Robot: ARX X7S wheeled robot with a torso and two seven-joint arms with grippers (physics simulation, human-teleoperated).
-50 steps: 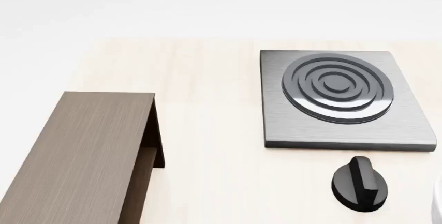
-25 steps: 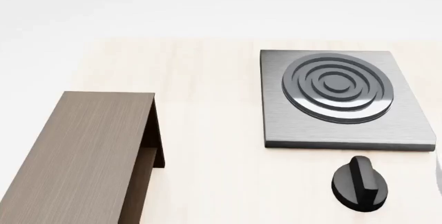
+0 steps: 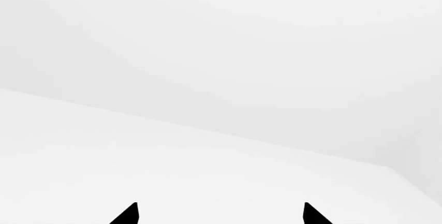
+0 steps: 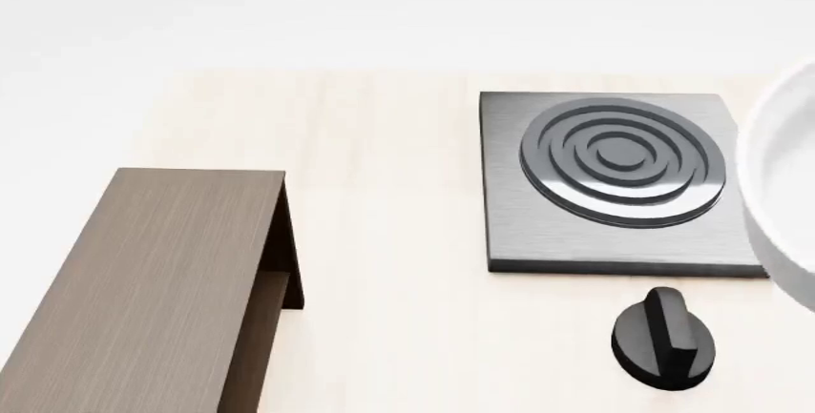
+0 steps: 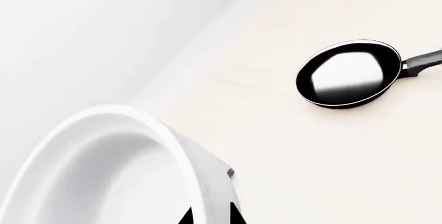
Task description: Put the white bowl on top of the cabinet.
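White bowl [image 5: 111, 172] pinched at its rim by right fingers [image 5: 210, 217] — left fingers [image 3: 219, 214] spread.

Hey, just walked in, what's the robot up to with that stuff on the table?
The right gripper has its jaws closed over the wall of the white bowl, which is lifted above the table and shows at the head view's right edge, by the stove plate. The cabinet on the left has nothing on its visible top yet. The left gripper is open with nothing between its jaws. A frying pan sits on the table.
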